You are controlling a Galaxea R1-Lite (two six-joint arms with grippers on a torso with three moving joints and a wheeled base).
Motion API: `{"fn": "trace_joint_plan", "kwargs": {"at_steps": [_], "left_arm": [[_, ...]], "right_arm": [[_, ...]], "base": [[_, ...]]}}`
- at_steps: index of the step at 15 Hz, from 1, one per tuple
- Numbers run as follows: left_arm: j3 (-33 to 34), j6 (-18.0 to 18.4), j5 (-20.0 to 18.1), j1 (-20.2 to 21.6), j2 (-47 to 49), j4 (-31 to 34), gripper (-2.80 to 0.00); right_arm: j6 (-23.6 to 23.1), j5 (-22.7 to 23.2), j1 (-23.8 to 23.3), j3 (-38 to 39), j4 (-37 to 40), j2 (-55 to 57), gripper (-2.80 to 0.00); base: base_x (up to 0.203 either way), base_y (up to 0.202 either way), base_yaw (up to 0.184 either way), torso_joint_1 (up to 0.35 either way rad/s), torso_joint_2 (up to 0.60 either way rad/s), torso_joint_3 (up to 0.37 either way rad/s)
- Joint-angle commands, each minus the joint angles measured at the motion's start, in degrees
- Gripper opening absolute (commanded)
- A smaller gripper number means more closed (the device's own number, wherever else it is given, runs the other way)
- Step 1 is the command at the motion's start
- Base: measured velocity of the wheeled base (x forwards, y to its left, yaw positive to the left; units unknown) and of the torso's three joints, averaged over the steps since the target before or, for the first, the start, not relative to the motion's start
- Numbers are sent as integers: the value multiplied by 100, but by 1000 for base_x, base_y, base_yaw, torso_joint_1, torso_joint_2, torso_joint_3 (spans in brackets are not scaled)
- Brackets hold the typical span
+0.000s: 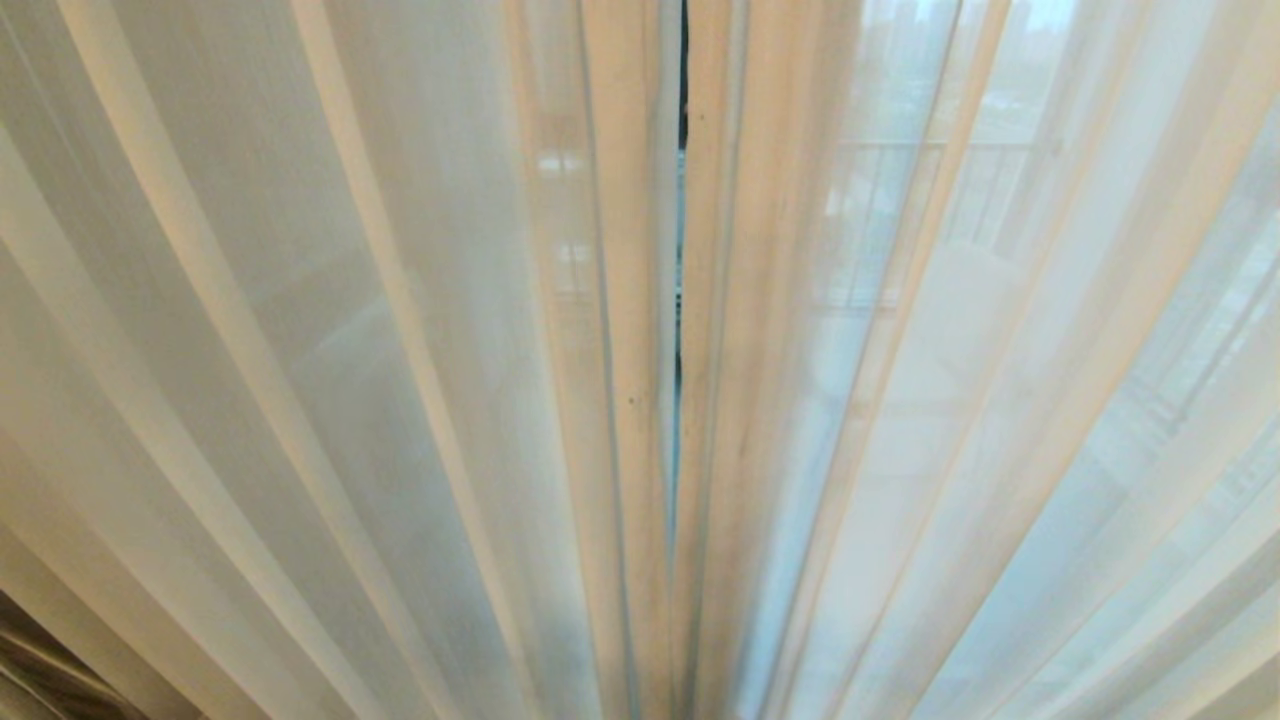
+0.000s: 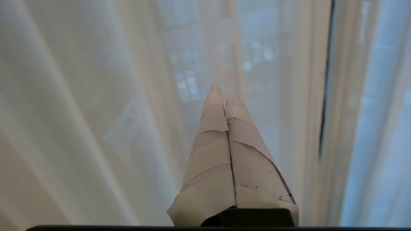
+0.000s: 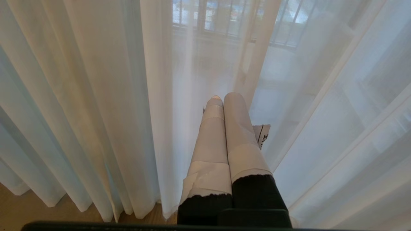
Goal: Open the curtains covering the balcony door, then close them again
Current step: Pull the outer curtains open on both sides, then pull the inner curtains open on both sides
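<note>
The curtains [image 1: 420, 380] hang drawn before me, their edges meeting at a thin dark slit. My left gripper [image 2: 223, 93] and right gripper [image 3: 224, 98] face the sheer, jaws clenched empty.

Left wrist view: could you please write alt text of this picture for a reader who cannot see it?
The left gripper, its two tape-wrapped fingers pressed shut and holding nothing, points at the sheer white curtains. A narrow dark gap runs down between two curtain panels to one side of the gripper. Pale window shapes show blurred through the fabric.
</note>
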Motion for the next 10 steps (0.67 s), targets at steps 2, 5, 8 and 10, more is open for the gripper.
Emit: {"fn": "trace_joint_plan", "kwargs": {"at_steps": [2,5,8,10], "left_arm": [[-506,-13,-520,-87,1333,46,-280],[-925,-171,-1557,-245,2182,56,-280],[-1466,-412,-2120,-411,3108,60,-280],[-1861,-603,-2201,-847,3676,49,-280]], "right_arm": [[-7,4,-1,0,-1,7,-280],[-7,4,-1,0,-1,7,-280],[-7,4,7,0,-1,7,-280],[-7,4,-1,0,-1,7,-280]], "base": [[0,0,0,0,0,0],[0,0,0,0,0,0],[0,0,0,0,0,0],[0,0,0,0,0,0]]}}
